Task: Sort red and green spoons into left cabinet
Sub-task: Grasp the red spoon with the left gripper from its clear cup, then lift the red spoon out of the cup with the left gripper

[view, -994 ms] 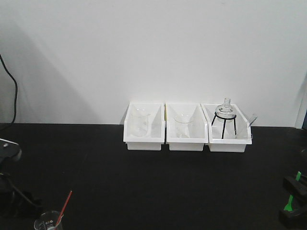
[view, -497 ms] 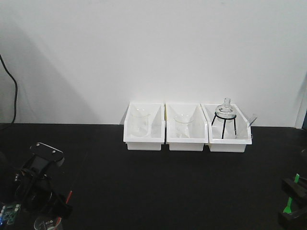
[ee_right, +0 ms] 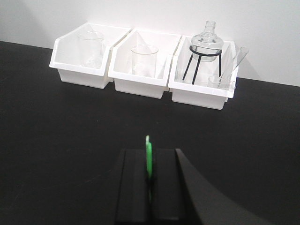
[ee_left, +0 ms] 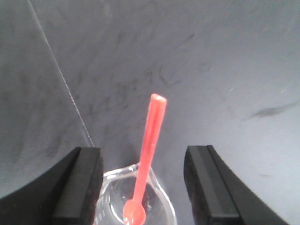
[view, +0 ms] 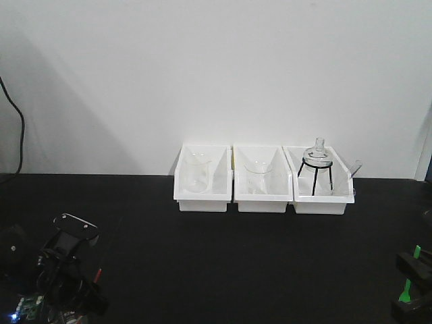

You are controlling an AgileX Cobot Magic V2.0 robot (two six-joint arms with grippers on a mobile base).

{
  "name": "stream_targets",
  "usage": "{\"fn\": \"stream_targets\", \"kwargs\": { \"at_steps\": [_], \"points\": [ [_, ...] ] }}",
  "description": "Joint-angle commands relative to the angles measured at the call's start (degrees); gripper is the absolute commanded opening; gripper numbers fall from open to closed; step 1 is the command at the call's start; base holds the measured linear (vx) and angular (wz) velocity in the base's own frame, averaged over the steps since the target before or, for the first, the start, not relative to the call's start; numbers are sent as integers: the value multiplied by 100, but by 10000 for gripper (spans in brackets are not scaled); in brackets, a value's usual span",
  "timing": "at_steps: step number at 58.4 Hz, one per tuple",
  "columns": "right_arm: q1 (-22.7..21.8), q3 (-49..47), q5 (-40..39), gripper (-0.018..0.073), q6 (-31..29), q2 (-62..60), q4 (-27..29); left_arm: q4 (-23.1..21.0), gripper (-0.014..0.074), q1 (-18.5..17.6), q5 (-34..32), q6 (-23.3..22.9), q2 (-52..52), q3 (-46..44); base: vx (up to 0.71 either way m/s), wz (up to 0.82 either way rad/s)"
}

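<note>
Fingers (ee_left: 77,187) of the left end effector (ee_left: 142,152) stand wide apart, 1 on each side of a glass beaker (ee_left: 112,197) that is cut off at the lower edge. The red spoon (ee_left: 149,140) sits bowl-down inside it. The right end effector (ee_right: 150,154) is closed on the green spoon (ee_right: 148,145); both its ends show.

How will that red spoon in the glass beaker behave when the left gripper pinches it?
The red spoon looks thin and plastic, so it is probably light and slightly bendy. It seems only to lean on the beaker rim, so a nudge may swing it. Its smooth handle could slip between the open fingers.
</note>
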Motion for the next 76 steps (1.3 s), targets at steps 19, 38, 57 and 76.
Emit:
{"fn": "stream_targets", "kwargs": {
  "at_steps": [19,38,57,76],
  "points": [
    [-26,-208,-233,-3,6,-101,31,-131,475,-48,-591,10,-70,-193,0,0],
    [-26,-208,-233,-3,6,-101,31,-131,192,-48,-780,16,-43,-193,0,0],
    [-26,-208,-227,-3,6,-101,31,-131,-8,-48,-980,11,-55,-193,0,0],
    [-26,-208,-204,-3,6,-101,31,-425,-8,-48,-1343,-58,-628,-193,0,0]
  ]
}}
